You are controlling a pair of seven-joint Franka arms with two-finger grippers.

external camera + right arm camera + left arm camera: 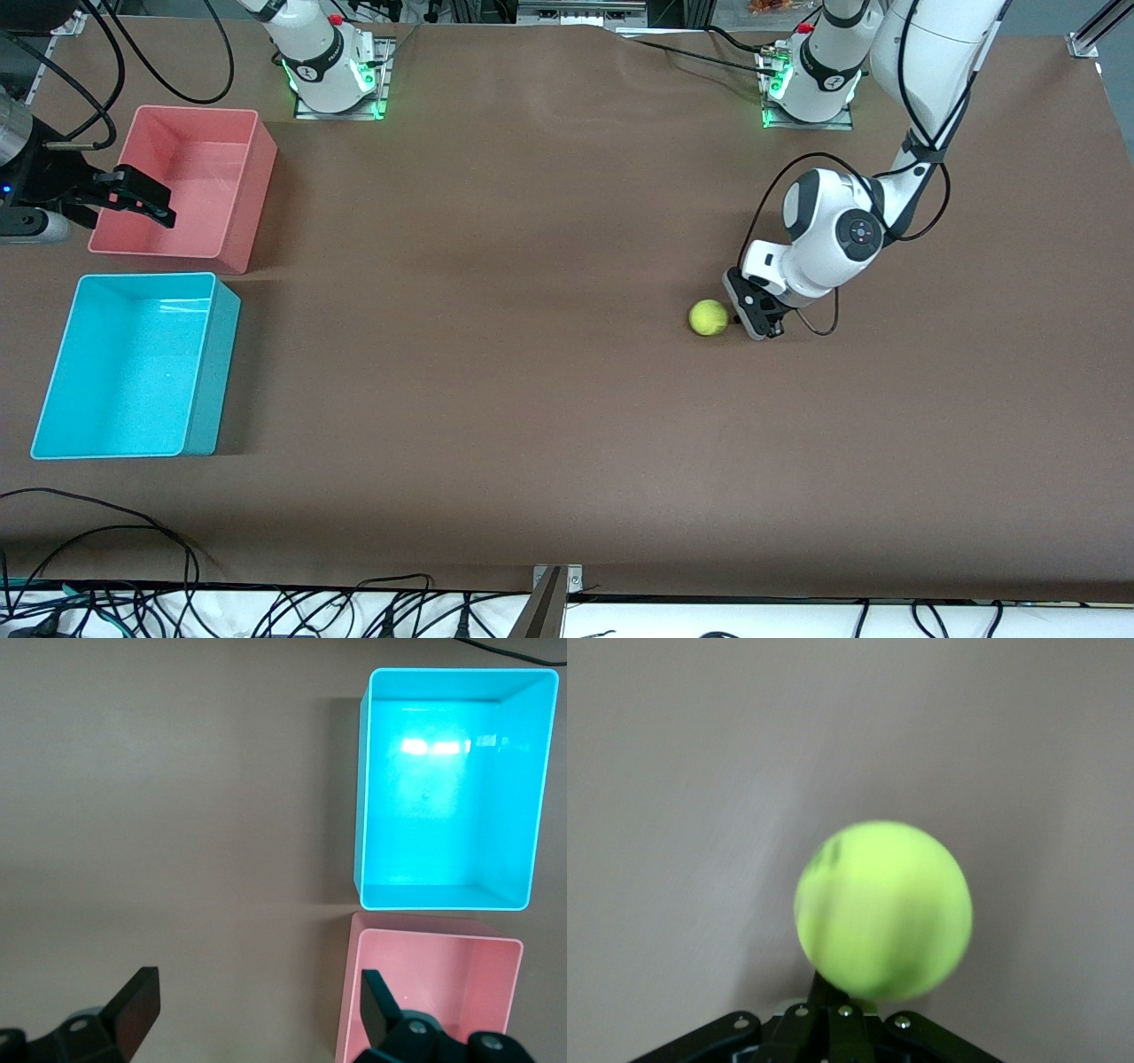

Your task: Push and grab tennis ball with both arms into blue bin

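The light, fuzzy tennis ball (709,317) rolls easily; squeeze its round middle. The left hand (753,312) touches it at 3 o'clock, grip unclear. The right hand (133,197) waits wide open and empty over the pink bin (252,190).

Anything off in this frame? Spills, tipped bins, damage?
Nothing stands out. The blue bin and pink bin sit upright and empty. The tennis ball lies on the table against the left claw. The right claw hangs open over the pink bin.

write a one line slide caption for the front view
Left gripper low on the brown table beside the fuzzy yellow-green tennis ball; right gripper waits, open, over the pink plastic tub, cyan-blue bin empty.
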